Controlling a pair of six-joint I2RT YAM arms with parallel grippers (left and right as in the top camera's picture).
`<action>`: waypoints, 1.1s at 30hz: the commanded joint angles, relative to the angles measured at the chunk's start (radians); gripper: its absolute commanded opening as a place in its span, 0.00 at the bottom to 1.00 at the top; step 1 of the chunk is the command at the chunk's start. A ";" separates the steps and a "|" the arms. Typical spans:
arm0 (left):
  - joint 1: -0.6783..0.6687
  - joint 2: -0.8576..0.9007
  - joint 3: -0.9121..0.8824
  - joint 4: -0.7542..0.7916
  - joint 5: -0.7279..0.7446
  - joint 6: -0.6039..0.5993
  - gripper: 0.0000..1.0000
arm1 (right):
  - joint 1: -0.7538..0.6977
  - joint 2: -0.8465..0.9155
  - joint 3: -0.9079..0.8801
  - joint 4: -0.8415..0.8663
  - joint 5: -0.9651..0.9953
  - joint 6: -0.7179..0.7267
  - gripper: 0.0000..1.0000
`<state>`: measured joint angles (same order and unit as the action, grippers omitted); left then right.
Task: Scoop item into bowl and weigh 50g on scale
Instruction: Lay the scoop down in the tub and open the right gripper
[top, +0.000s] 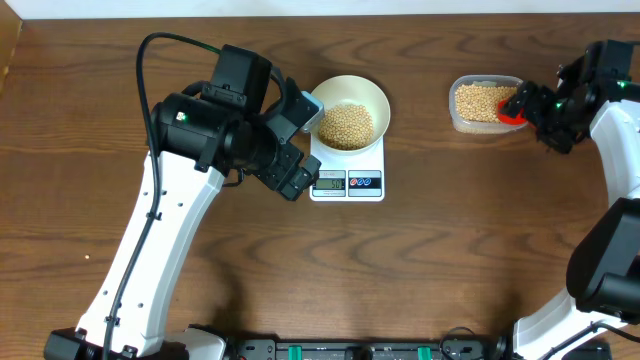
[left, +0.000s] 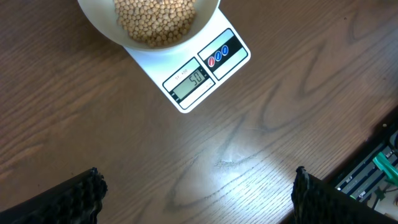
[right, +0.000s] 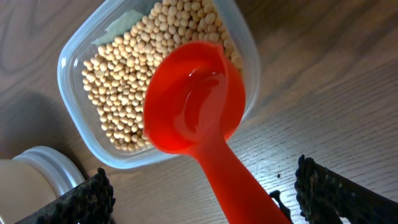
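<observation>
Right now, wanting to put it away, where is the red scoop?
The red scoop lies over the clear tub of beans, on the right side of the table in the overhead view.

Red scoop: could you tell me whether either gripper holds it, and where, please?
No. The red scoop rests across the clear tub, its handle between the right gripper's wide-open fingers, apparently untouched. The left gripper is empty.
</observation>
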<state>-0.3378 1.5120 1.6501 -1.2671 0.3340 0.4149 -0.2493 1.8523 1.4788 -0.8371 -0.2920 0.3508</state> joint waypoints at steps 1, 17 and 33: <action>0.000 -0.016 0.010 0.000 -0.006 -0.010 0.98 | 0.016 0.012 -0.004 -0.004 0.013 -0.031 0.93; 0.000 -0.016 0.010 0.000 -0.006 -0.010 0.98 | 0.023 0.039 -0.004 0.038 0.054 -0.030 0.93; 0.000 -0.016 0.010 0.000 -0.006 -0.010 0.98 | 0.027 0.053 -0.007 0.073 0.098 -0.014 0.94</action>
<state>-0.3378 1.5120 1.6501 -1.2671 0.3336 0.4149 -0.2298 1.8950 1.4773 -0.7837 -0.2054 0.3294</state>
